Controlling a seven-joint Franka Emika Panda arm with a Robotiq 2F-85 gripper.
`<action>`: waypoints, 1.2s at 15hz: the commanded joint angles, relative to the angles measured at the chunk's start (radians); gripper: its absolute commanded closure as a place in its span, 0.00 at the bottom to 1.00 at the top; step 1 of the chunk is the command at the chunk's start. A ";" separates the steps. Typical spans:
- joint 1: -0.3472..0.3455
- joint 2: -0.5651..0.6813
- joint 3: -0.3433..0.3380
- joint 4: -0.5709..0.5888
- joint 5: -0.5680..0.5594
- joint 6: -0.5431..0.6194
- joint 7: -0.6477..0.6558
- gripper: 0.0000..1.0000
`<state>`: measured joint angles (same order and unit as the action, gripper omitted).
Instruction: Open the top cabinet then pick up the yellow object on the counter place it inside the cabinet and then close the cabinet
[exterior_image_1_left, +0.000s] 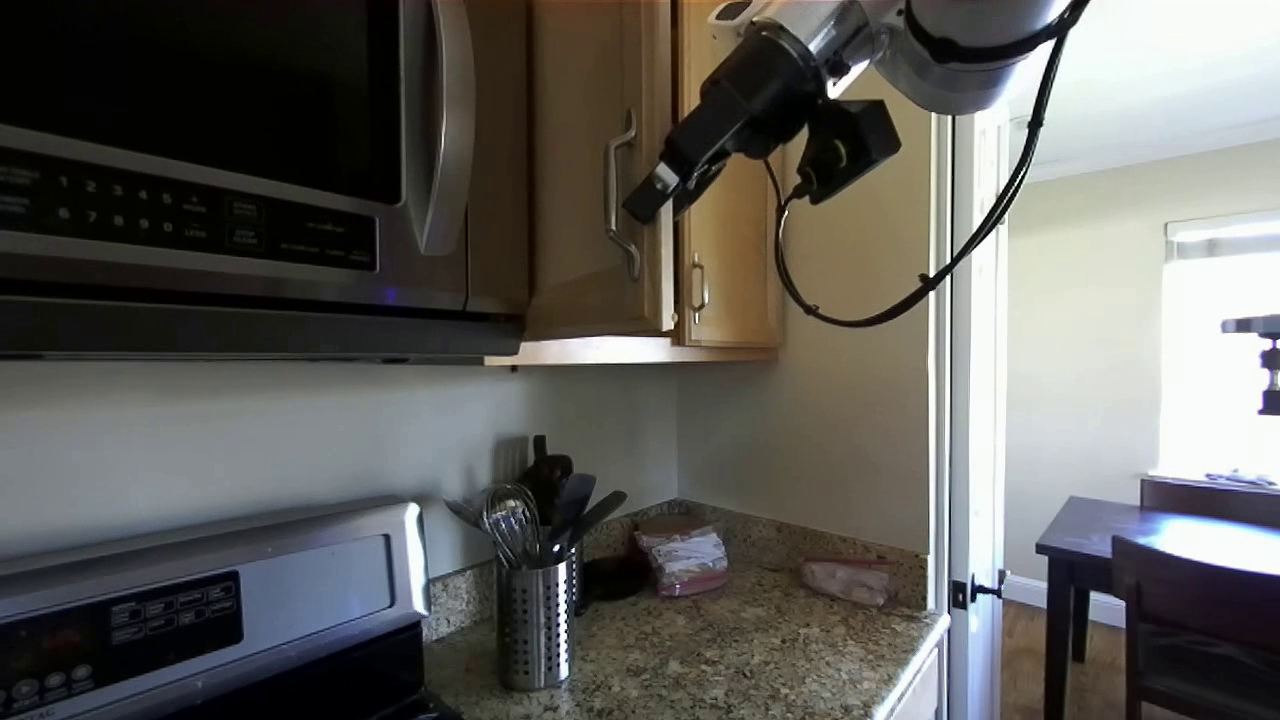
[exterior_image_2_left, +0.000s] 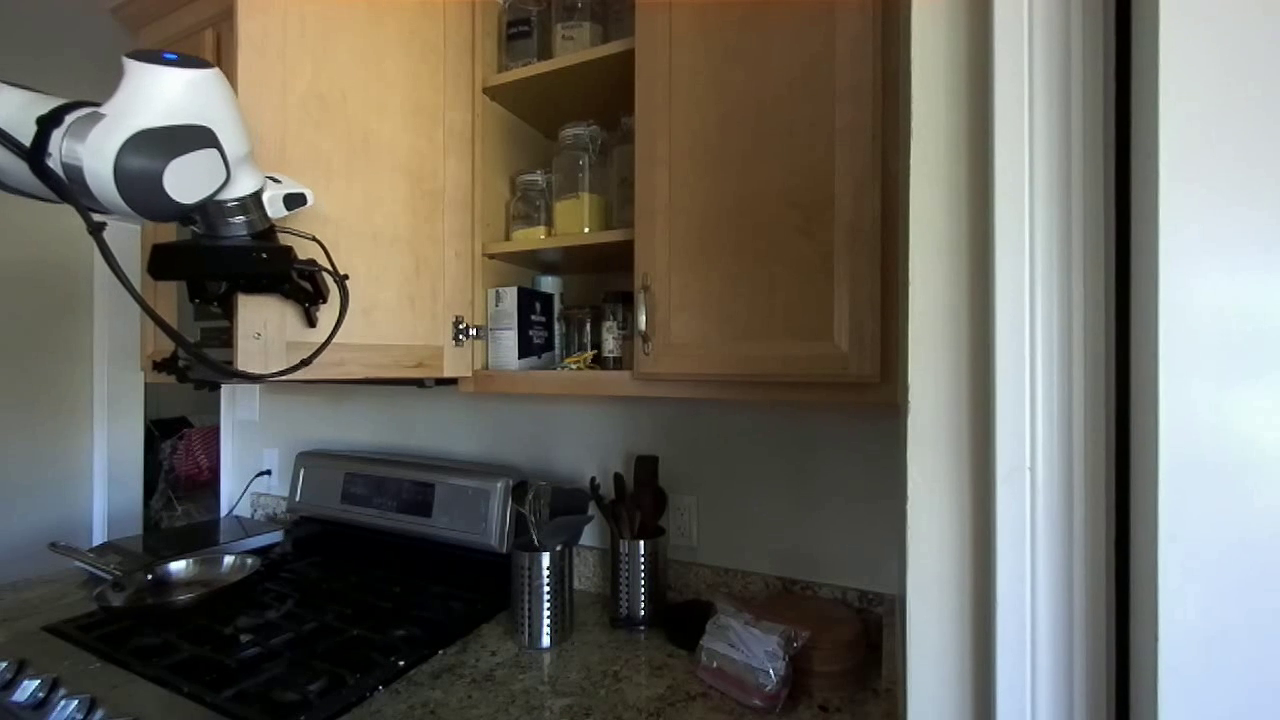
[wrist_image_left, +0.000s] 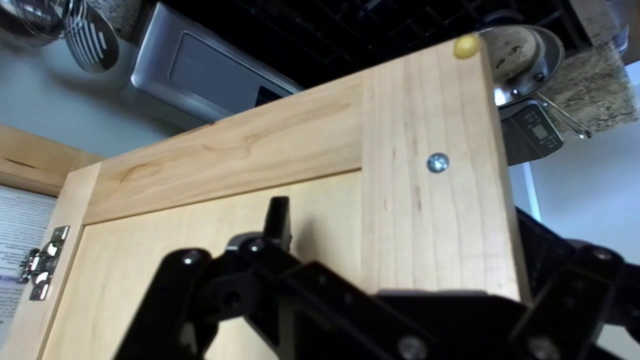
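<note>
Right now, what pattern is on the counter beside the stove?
The counter is speckled, beige and brown with darker flecks; it shows best in an exterior view.

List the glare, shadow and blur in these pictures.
In an exterior view, the window is mostly blown out white and the dark table carries a bright sheen; in an exterior view, the stovetop loses detail in darkness; in the wrist view, the jaws look soft, with a blurred shadow near them on the cabinet door.

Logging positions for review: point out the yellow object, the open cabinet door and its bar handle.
Yellow object (exterior_image_2_left: 578, 361), in an exterior view: its visible yellow part.
Cabinet door (exterior_image_2_left: 370, 170), in an exterior view: inner panel.
Bar handle (exterior_image_1_left: 611, 190), in an exterior view: middle of the bar.
</note>
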<state>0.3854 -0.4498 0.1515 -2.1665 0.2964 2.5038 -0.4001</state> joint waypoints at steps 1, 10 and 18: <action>-0.074 -0.019 0.006 -0.010 -0.123 0.007 0.087 0.00; -0.164 -0.055 -0.023 -0.066 -0.263 -0.025 0.176 0.00; -0.270 -0.086 -0.075 -0.068 -0.327 -0.079 0.175 0.00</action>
<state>0.2160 -0.6452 0.1053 -2.2805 0.0711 2.3420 -0.2471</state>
